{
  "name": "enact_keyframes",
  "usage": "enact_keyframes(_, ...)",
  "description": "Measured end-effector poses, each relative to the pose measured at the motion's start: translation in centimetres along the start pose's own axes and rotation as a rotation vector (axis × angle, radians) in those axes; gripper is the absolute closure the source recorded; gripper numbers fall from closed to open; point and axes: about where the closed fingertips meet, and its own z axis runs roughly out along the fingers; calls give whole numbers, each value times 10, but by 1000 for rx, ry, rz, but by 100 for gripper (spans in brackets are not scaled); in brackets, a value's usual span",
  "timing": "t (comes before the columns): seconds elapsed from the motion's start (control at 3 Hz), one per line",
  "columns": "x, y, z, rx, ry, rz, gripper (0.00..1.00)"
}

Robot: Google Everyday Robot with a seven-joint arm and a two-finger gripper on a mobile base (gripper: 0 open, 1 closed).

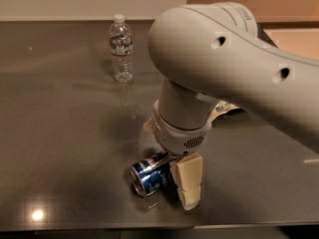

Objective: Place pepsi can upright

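Note:
The pepsi can point(149, 177) is blue with a silver end and lies on its side on the dark table point(65, 148), near the front edge, its round end facing me. My gripper point(183, 182) hangs straight down from the big white arm point(224, 68) and sits open around the can, not yet gripping it. The arm hides the can's far end and the rest of the gripper.
A clear plastic water bottle point(121, 49) stands upright at the back left of the table. A crumpled snack bag point(224, 108) peeks out behind the arm at the right. The table's front edge runs just below the can.

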Motion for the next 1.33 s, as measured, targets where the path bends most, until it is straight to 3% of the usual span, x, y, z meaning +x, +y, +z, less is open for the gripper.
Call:
enact_keyframes(1.0, -3, 5, 4, -13, 15, -32, 65)
enact_keyframes(1.33, -1, -7, -11, 27, 50, -73, 88)
